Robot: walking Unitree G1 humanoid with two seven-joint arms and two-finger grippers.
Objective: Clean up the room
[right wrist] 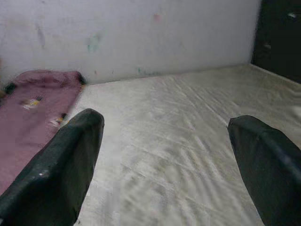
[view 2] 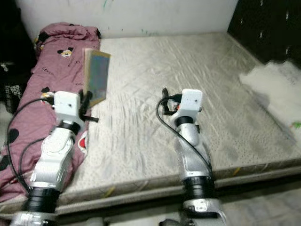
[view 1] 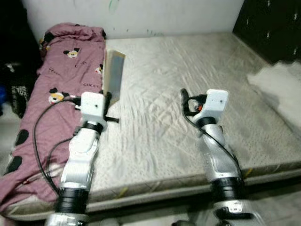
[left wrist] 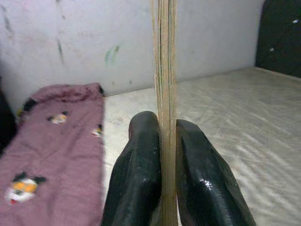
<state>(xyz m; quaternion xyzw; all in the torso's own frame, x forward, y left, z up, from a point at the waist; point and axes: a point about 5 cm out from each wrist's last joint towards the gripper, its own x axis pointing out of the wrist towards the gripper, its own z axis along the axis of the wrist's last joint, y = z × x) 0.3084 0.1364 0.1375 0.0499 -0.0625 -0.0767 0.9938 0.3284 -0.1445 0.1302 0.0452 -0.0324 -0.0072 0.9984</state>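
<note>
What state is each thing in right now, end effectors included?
Left end effector: shut on the book, raised above the mattress.
Book: held upright, lifted off the bed.
Right end effector: open, holding nothing, above the mattress.
Mattress: bare, cover wrinkled.
Pink blanket: spread along the robot's left edge of the mattress, bunched near the wall.
White bag: crumpled at the mattress's right edge.

one book (view 1: 113,75), one mattress (view 1: 188,70), one pink quilt (view 1: 61,70), two grippers
</note>
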